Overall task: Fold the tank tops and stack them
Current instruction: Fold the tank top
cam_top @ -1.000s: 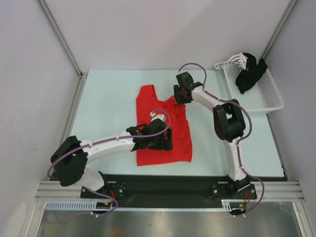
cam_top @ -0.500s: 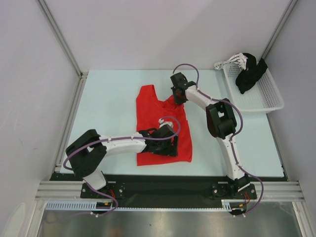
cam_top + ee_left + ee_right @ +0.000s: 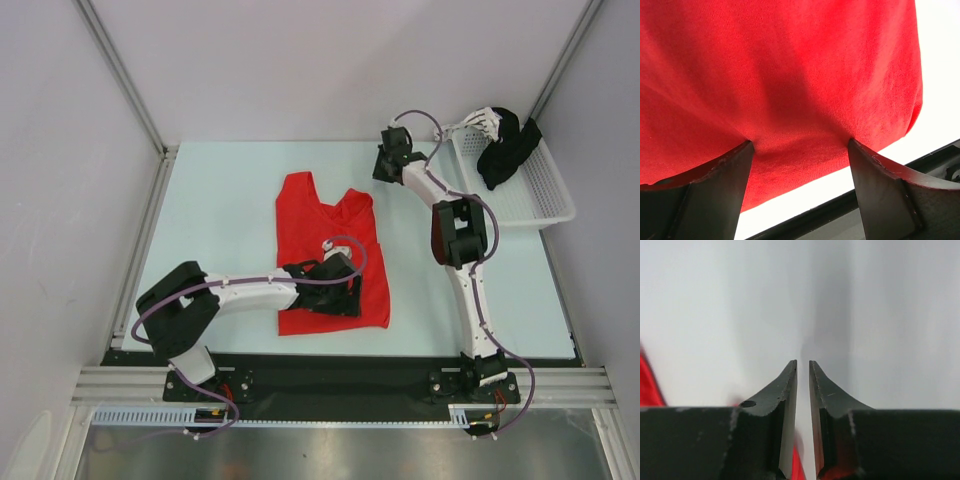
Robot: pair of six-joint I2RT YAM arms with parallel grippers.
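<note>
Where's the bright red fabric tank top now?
Top view: the bright red fabric tank top lies mid-table, its near part under the left gripper, well left of the white plastic mesh basket.

Robot lab test cell, plain white panel walls [image 3: 330,60], aluminium corner posts [image 3: 120,75], pale desk [image 3: 220,190], left arm [image 3: 245,290] and right arm [image 3: 475,300] bolted to black base strip [image 3: 340,378].

A red tank top [image 3: 320,225] and white basket [image 3: 545,200] lie on the table [image 3: 220,220].
</note>
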